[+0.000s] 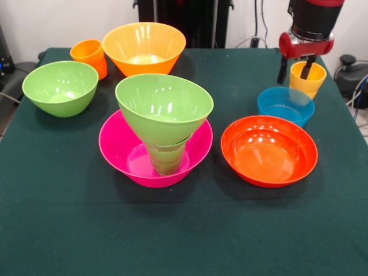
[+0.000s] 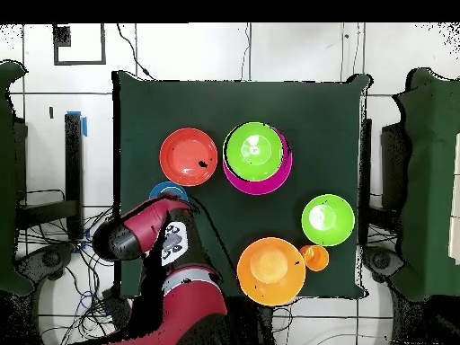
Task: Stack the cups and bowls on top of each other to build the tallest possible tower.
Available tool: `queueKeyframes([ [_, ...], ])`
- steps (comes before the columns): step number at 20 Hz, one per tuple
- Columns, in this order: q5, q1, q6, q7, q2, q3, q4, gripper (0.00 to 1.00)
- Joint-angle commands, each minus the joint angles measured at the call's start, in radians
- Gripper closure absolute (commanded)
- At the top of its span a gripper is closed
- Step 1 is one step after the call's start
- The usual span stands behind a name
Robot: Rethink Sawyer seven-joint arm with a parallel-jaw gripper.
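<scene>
hand open at yellow cup's rim, one finger inside, cup upright mouth up, light green bowl tilted atop green cup in pink bowl, desk

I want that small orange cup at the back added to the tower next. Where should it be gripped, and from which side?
Grip the orange cup across its open rim, coming straight down from above. It leans tilted against the big orange bowl, so that side is blocked; the rim faces up and is clear. Pinching one wall, a finger inside and one outside, would likely work too. The end effector is now at the yellow cup.
</scene>
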Motion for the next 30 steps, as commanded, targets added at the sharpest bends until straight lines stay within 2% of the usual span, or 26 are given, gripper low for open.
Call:
queueKeyframes([
  [1, -0.039, -0.021, -0.029, -0.042, 0.039, 0.088, -0.077, 0.00],
  [8, -0.050, -0.018, -0.045, -0.038, 0.052, 0.082, -0.079, 0.00],
  [12, -0.040, -0.021, -0.016, -0.043, 0.051, 0.085, -0.076, 0.00],
  [13, -0.037, -0.019, -0.008, -0.042, 0.049, 0.084, -0.075, 1.00],
  [18, -0.024, -0.017, 0.034, -0.047, 0.047, 0.084, -0.076, 1.00],
  [23, -0.034, 0.005, 0.019, -0.024, 0.036, 0.064, -0.077, 1.00],
  [25, -0.035, 0.004, -0.005, -0.015, 0.030, 0.064, -0.068, 1.00],
  [30, -0.004, -0.017, 0.042, -0.027, 0.014, 0.083, -0.057, 1.00],
])
